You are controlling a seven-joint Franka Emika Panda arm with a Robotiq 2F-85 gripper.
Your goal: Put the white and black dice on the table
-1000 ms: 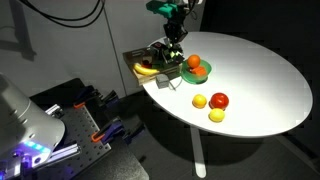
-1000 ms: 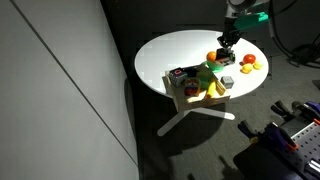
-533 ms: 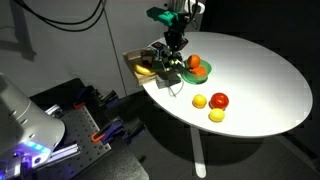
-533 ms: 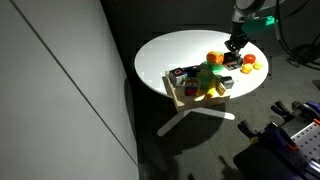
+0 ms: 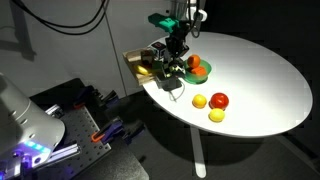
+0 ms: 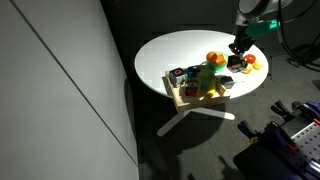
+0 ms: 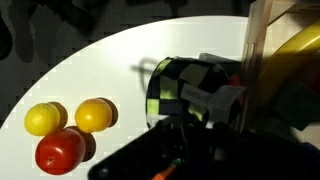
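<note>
Though its fingertips are dark and hard to make out, the gripper [image 5: 176, 60] seems to be pinching the white and black dice, which it holds above the table [image 5: 262, 72] just beside the wooden tray [image 5: 138, 60]. Farther out on the white top lie two yellow fruits [image 7: 93, 114] and a red fruit [image 7: 58, 152], close together.

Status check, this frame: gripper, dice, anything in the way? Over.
Gripper appears shut on white and black dice. Dice over table, beside wooden tray. Three fruits nearby, not blocking.
</note>
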